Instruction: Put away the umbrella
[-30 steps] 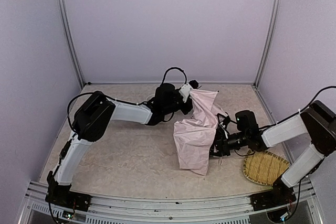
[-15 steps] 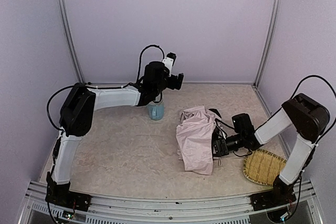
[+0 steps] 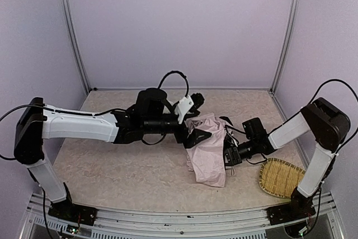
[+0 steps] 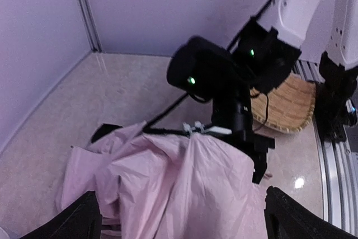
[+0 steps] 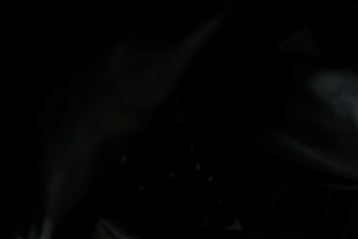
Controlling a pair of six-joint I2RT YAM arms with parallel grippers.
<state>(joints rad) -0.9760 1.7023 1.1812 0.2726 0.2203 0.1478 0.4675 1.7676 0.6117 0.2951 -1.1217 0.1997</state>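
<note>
Surface: one bench (image 3: 112,166), beige with a mottled stone pattern, and a metal rail (image 3: 168,219) along its near edge.

Room: pale lilac walls (image 3: 179,26) on three sides. Two metal posts, one at the back left corner (image 3: 72,32) and one at the back right corner (image 3: 286,32).

Count: two arms, one umbrella, one woven tray.

Umbrella (image 3: 210,149): lies on the bench right of centre, roughly midway between the back and near edges. It is a crumpled heap, pink cloth outward. The left wrist view shows a thin black rod (image 4: 168,131) along its top fold.

Woven tray (image 3: 282,178): flat on the bench at the near right corner, apart from the umbrella.

Left arm: stretched well above the bench from the left edge. Left claw (image 4: 182,219) is spread wide, holding nothing. Its fingers (image 4: 78,219) stand either side of the pink cloth, over the heap.

Right arm: reaches in from the right edge. Right claw (image 3: 230,156) is pressed into the right side of the heap, its tips hidden by the cloth. The right wrist view is almost black, so I cannot tell whether it grips anything.
</note>
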